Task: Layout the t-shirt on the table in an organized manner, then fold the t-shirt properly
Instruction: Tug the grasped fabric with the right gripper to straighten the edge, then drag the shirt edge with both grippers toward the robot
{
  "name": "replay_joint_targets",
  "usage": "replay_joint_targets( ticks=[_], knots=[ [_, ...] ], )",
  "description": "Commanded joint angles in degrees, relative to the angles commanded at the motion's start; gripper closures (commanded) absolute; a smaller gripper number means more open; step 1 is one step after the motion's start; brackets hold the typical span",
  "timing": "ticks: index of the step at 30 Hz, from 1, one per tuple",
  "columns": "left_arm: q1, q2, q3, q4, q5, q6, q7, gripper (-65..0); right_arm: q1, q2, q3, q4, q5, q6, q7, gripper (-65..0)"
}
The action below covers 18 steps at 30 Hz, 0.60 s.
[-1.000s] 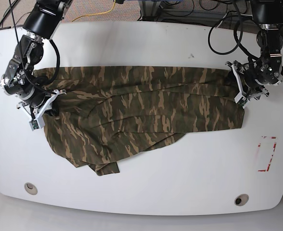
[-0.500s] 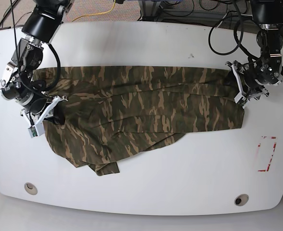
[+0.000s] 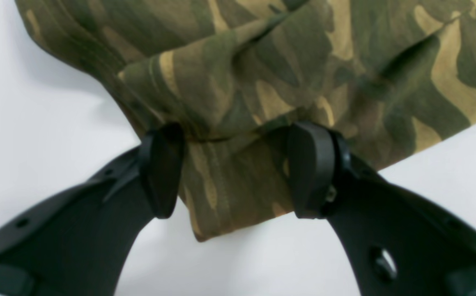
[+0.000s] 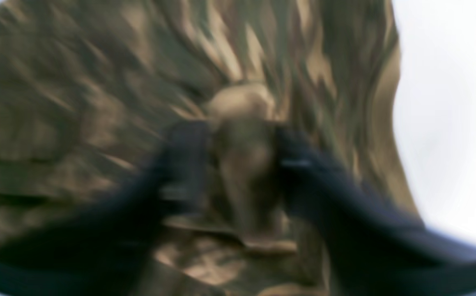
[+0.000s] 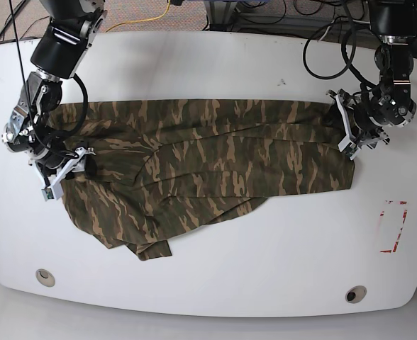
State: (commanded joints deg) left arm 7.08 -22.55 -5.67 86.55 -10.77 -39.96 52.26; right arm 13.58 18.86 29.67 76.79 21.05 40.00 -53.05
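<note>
The camouflage t-shirt [image 5: 215, 163] lies stretched sideways across the white table [image 5: 230, 269], its lower left part bunched in folds. My right gripper [image 5: 67, 168] is at the shirt's left edge in the base view. In the blurred right wrist view this gripper [image 4: 242, 164] is partly open around a bunched fold of the t-shirt [image 4: 77, 102]. My left gripper [image 5: 345, 138] is open at the shirt's right edge. Its black fingers [image 3: 162, 170] straddle a folded hem of the t-shirt [image 3: 303, 61], and the gripper [image 3: 238, 172] is open around the cloth.
A red tape outline [image 5: 393, 227] marks the table at the right. Two round grommet holes [image 5: 45, 277] [image 5: 355, 294] sit near the front edge. Black cables [image 5: 322, 57] loop behind the arm on the right, and a yellow cable lies beyond the back edge.
The right gripper has shifted down and turned, dragging the shirt's left part with it. The whole shirt has slid slightly leftward, and the left gripper followed a little up and left.
</note>
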Motion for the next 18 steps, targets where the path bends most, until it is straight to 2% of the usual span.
replay_joint_targets(
  ticks=[1,2,6,9,15,18],
  knots=[
    [0.0,0.0,0.0,0.0,0.0,0.0,0.0,-37.9,0.0,0.4,0.0,-0.5,0.0,0.0,0.5,-63.3],
    [0.0,0.0,0.0,0.0,0.0,0.0,0.0,-37.9,0.0,1.5,0.1,-1.1,0.1,0.0,0.6,-65.0],
    [-0.1,0.0,0.0,0.0,0.0,0.0,0.0,-37.9,-0.1,3.8,0.2,-0.1,0.2,0.0,-0.6,-65.0],
    [-0.1,0.0,0.0,0.0,0.0,0.0,0.0,-37.9,-1.4,5.5,2.5,4.0,2.3,0.0,-3.5,-65.0],
    [-0.2,0.0,0.0,0.0,0.0,0.0,0.0,-37.9,-6.9,5.7,9.1,15.0,5.3,0.0,-11.7,-65.0],
    [-0.2,0.0,0.0,0.0,0.0,0.0,0.0,-37.9,-9.2,4.2,10.2,17.5,6.2,0.0,-14.3,-65.0]
  ],
)
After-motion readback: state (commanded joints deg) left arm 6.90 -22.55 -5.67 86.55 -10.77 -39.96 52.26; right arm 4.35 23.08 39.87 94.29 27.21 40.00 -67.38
